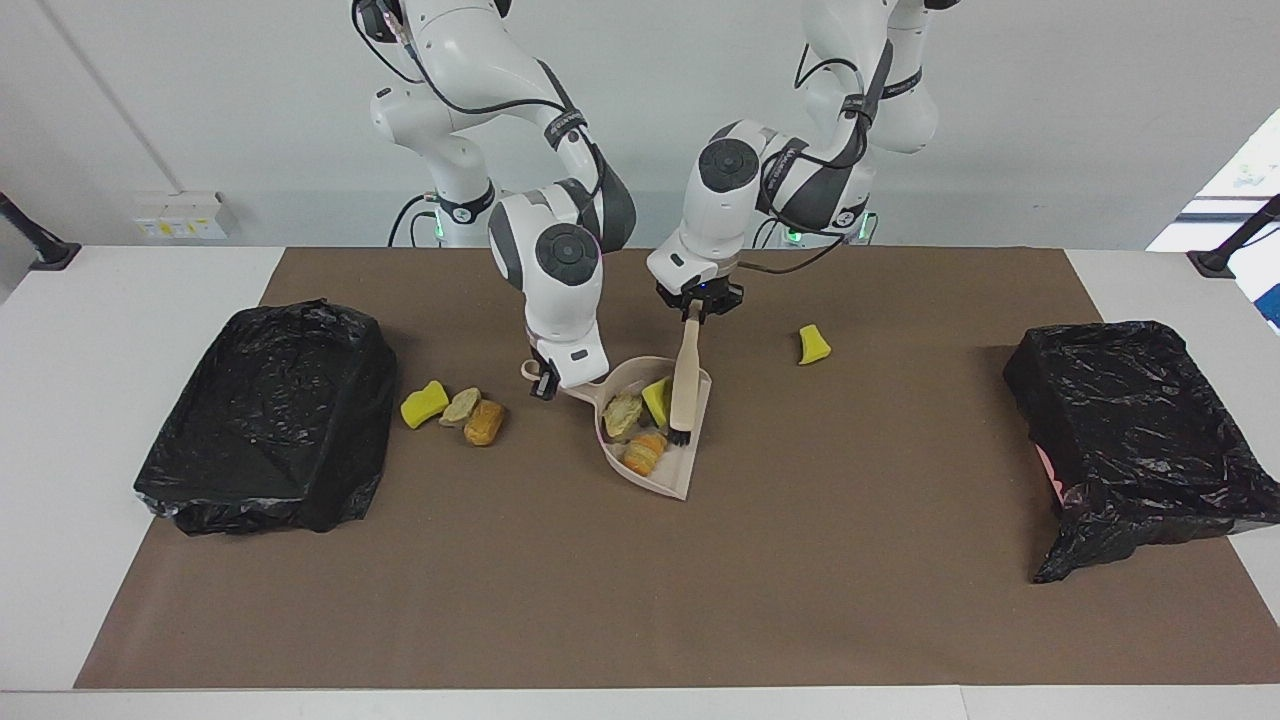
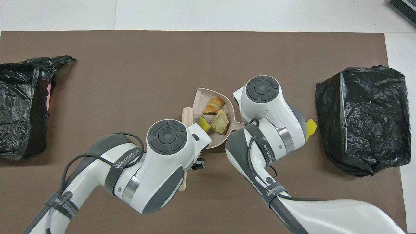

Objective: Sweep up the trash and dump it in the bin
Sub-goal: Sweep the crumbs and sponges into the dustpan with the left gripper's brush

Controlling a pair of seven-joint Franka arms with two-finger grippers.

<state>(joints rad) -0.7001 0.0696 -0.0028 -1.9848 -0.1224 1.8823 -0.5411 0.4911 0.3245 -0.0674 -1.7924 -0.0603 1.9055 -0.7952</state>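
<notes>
The left gripper (image 1: pixel 693 309) is clamped on the top of a beige brush (image 1: pixel 685 385), which is held slanting with its dark bristles over the edge of a beige dustpan (image 1: pixel 694 463) at the middle of the brown mat (image 1: pixel 700 600). The right gripper (image 1: pixel 547 381) is closed on the dustpan's handle at the end nearer to the robots, and the pan's open mouth points sideways, toward the left arm's end. Three pieces of trash lie in the pan beside the brush: a yellow sponge chunk (image 1: pixel 657 400), a pale rock-like bit (image 1: pixel 622 414) and an orange-brown bread-like piece (image 1: pixel 646 453), the last lying farthest from the robots. Three more pieces sit together on the mat toward the right arm's end, between the dustpan and a bin: another yellow sponge (image 1: pixel 424 404), a second pale bit (image 1: pixel 461 405) touching it, and a second bread-like piece (image 1: pixel 484 422). That bin (image 1: pixel 270 430), lined with a black plastic bag, stands near this cluster. A lone yellow chunk (image 1: pixel 814 345) rests on the mat toward the left arm's end, well apart from the dustpan. A second black-lined bin (image 1: pixel 1140 420) stands at that end of the table (image 1: pixel 60 400). In the overhead view both arms cover much of the pan's handle and the brush's upper part.
</notes>
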